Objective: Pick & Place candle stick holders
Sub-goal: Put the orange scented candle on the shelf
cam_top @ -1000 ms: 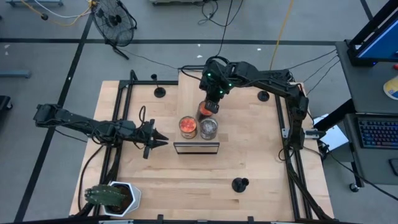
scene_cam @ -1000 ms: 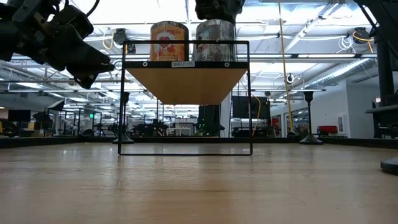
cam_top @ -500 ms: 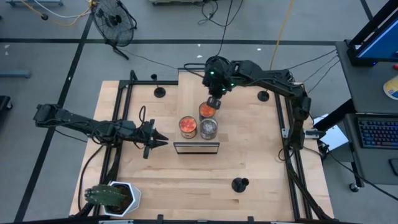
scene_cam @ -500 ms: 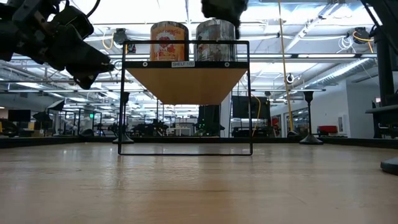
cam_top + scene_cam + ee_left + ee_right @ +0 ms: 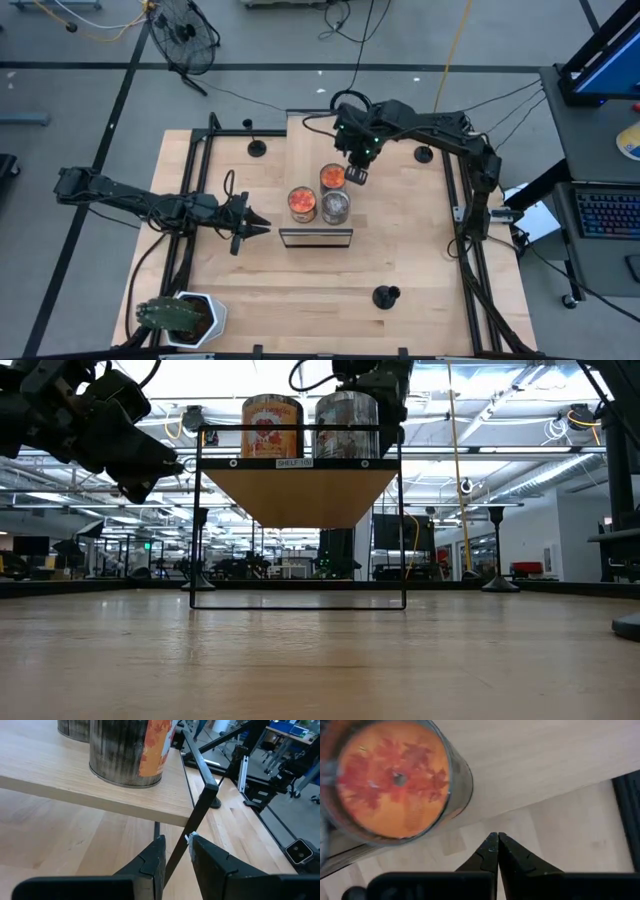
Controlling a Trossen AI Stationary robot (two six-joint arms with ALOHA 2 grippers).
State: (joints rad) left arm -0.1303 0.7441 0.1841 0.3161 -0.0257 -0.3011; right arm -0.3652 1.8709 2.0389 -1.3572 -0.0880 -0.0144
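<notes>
Three black holders stand on the table: one (image 5: 257,147) far left, one (image 5: 423,153) far right, one (image 5: 386,296) near the front, right of centre. Three jars sit on the raised shelf (image 5: 302,152): an orange-topped one (image 5: 303,203) on the left, a grey-topped one (image 5: 336,206) beside it, and a second orange-topped one (image 5: 332,177) just behind (its side label cannot be read from above). One shelf, one table (image 5: 310,290). One potted plant (image 5: 180,318) at the near left corner. Two arms, so two grippers: the left gripper (image 5: 259,226) left of the shelf, the right gripper (image 5: 357,178) just right of the rear jar. One fan (image 5: 183,32) on the floor beyond the table.
</notes>
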